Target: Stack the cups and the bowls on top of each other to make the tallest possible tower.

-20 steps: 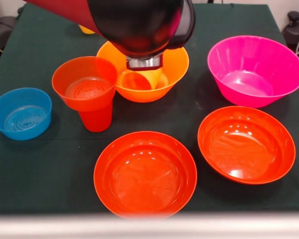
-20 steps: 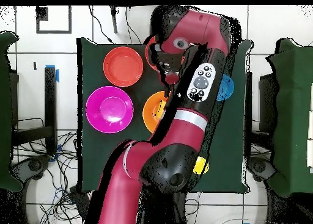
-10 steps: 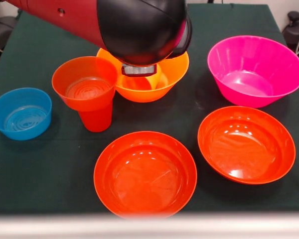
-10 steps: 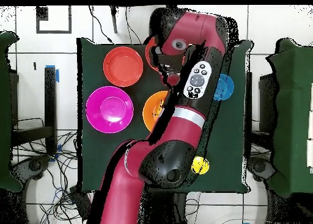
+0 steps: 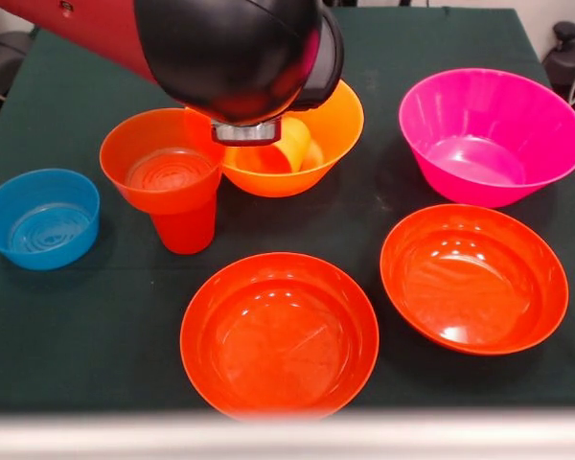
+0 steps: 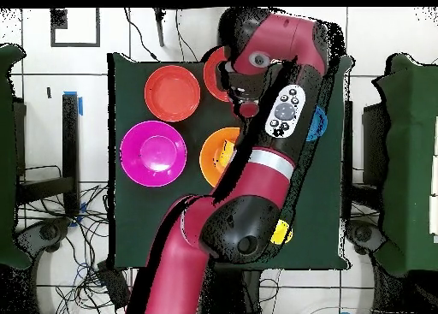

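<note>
A small red-orange bowl sits on an upright red-orange cup as a short tower at centre left. Behind it the large orange bowl holds a yellow cup lying on its side. The arm's black wrist hangs over both, and only the silver base of my gripper shows beneath it, above the orange bowl's left rim. Around them stand a small blue bowl, a magenta-pink bowl and two wide red-orange bowls. Overhead, a yellow cup peeks out beside the arm.
The dark green table ends at a pale front edge close below the nearer wide bowl. Overhead, the arm covers the table's middle; the pink bowl and one red-orange bowl lie beside it.
The wrist has shifted left in the front view, from over the orange bowl's middle toward the small bowl on the cup. More of the yellow cup shows. No object has moved.
</note>
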Action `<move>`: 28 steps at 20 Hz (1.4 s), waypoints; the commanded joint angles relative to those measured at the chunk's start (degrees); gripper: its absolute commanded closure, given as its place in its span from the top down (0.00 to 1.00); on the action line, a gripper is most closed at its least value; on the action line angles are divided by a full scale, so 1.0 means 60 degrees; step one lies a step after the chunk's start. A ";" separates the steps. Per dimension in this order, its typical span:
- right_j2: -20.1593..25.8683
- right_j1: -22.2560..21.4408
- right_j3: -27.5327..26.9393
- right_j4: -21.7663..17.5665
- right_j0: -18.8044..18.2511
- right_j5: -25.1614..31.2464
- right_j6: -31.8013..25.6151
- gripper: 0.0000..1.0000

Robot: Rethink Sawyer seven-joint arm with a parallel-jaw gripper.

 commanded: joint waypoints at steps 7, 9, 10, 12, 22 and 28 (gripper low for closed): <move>-0.1195 0.0336 -0.0743 0.1569 -0.0278 0.0192 0.1945 1.00; -0.1569 0.0436 -0.0793 0.1992 -0.0277 0.0207 0.2175 1.00; -0.1721 0.0477 -0.0783 0.2238 -0.0280 0.0080 0.2236 1.00; -0.1905 0.0497 -0.0698 0.2416 -0.0264 -0.0055 0.2147 1.00; -0.1656 0.0616 0.0335 0.2233 0.0320 -0.1009 0.1895 1.00; -0.0633 0.0479 0.2119 0.1076 0.1380 -0.2205 0.1350 1.00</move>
